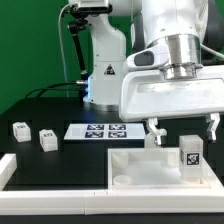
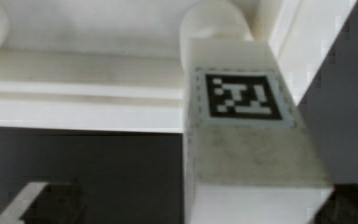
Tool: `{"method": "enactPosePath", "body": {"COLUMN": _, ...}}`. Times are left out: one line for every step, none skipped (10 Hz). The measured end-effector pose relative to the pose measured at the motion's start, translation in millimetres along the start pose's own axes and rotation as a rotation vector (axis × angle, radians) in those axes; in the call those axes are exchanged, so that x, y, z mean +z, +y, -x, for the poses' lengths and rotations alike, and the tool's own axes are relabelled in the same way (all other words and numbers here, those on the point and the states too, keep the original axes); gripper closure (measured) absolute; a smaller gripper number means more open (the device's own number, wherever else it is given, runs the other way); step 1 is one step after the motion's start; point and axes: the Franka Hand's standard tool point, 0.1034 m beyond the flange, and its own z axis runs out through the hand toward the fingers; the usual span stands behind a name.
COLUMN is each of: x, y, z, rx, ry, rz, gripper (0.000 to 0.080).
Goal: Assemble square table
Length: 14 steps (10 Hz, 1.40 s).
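The white square table top (image 1: 135,168) lies at the front, right of middle in the exterior view. One white block leg (image 1: 190,152) with a black-white tag stands upright at its right side. My gripper (image 1: 181,127) hangs just above that leg, open, with a finger on either side and not touching it. In the wrist view the leg (image 2: 247,120) fills the middle, the table top (image 2: 87,90) lies beyond it, and my gripper (image 2: 194,208) stands open around the leg's near end. Two more legs (image 1: 20,129) (image 1: 47,138) lie on the dark table at the left.
The marker board (image 1: 100,130) lies flat behind the table top. Long white border rails (image 1: 50,185) run along the front and the left edge. The arm's white base (image 1: 105,60) stands at the back with a cable beside it.
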Motion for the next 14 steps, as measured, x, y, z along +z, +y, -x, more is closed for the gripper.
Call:
{"method": "enactPosePath", "body": {"x": 0.9, "y": -1.0, "z": -2.5, "rx": 0.002, "ry": -0.061, "rz": -0.007, "gripper": 0.0151}}
{"method": "enactPosePath", "body": {"x": 1.7, "y": -0.7, "z": -3.2, "rx": 0.007, "ry": -0.146, "rz": -0.014, "gripper": 0.0151}}
{"method": "enactPosePath", "body": {"x": 2.3, "y": -2.0, "z": -4.2, "rx": 0.014, "ry": -0.207, "rz": -0.020, "gripper": 0.0151}}
{"method": "enactPosePath", "body": {"x": 2.3, "y": -5.7, "z": -1.9, "rx": 0.017, "ry": -0.306, "rz": -0.029, "gripper": 0.0151}}
{"method": "enactPosePath", "body": {"x": 2.7, "y": -6.9, "z": -6.2, "rx": 0.018, "ry": -0.367, "rz": -0.035, "gripper": 0.0151}}
{"method": "enactPosePath", "body": {"x": 3.8, "y": -5.7, "z": -12.7, "rx": 0.023, "ry": -0.362, "rz": -0.035, "gripper": 0.0151}}
{"method": "enactPosePath", "body": {"x": 4.3, "y": -6.2, "z": -11.4, "rx": 0.033, "ry": -0.361, "rz": -0.033, "gripper": 0.0267}}
{"method": "enactPosePath", "body": {"x": 4.5, "y": -6.3, "z": -11.3, "rx": 0.048, "ry": -0.362, "rz": -0.030, "gripper": 0.0267}}
{"method": "enactPosePath", "body": {"x": 4.6, "y": -6.3, "z": -11.3, "rx": 0.065, "ry": -0.362, "rz": -0.028, "gripper": 0.0415}}
{"method": "enactPosePath", "body": {"x": 4.6, "y": -6.6, "z": -11.3, "rx": 0.125, "ry": -0.363, "rz": -0.017, "gripper": 0.0415}}
{"method": "enactPosePath", "body": {"x": 4.6, "y": -6.8, "z": -11.3, "rx": 0.195, "ry": -0.364, "rz": -0.005, "gripper": 0.0509}}
{"method": "enactPosePath", "body": {"x": 4.6, "y": -6.7, "z": -11.3, "rx": 0.267, "ry": -0.364, "rz": 0.009, "gripper": 0.0509}}
{"method": "enactPosePath", "body": {"x": 5.4, "y": -7.0, "z": -11.2, "rx": 0.371, "ry": -0.354, "rz": 0.032, "gripper": 0.0509}}
{"method": "enactPosePath", "body": {"x": 4.8, "y": -7.4, "z": -10.2, "rx": 0.517, "ry": -0.334, "rz": 0.074, "gripper": 0.0509}}
